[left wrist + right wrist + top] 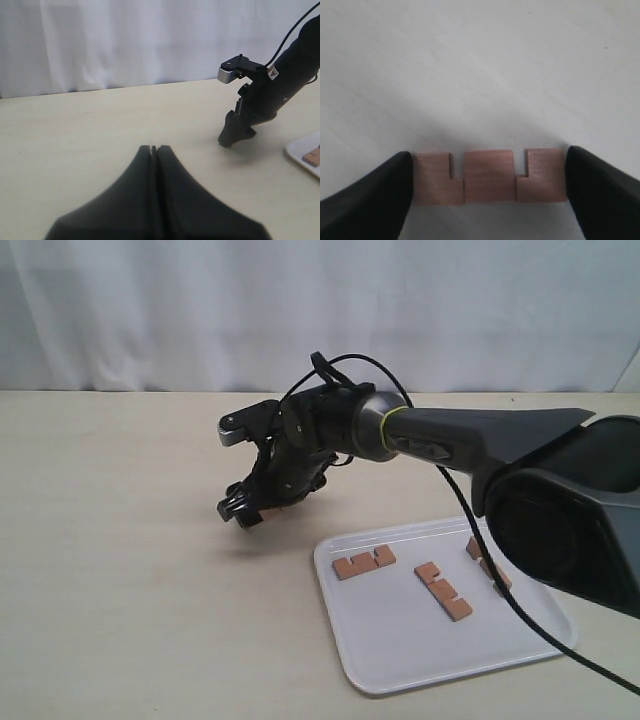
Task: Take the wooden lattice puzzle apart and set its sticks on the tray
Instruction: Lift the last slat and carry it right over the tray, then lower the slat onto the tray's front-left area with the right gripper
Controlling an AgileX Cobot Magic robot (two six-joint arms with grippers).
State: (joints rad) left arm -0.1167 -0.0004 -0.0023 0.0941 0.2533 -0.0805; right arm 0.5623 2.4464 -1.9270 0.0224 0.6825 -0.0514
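Stick (pixel 489 179) in right gripper (pixel 489 170), sticks (pixel 363 562) on tray (pixel 400 645)

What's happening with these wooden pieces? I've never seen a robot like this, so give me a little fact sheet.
tray: white, on the table
on the tray: three sticks, lying apart
fourth stick: gripped at its ends by the right arm's fingers, off to the side of the tray
left arm's fingers: closed together, empty
puzzle: fully apart, one piece left to place
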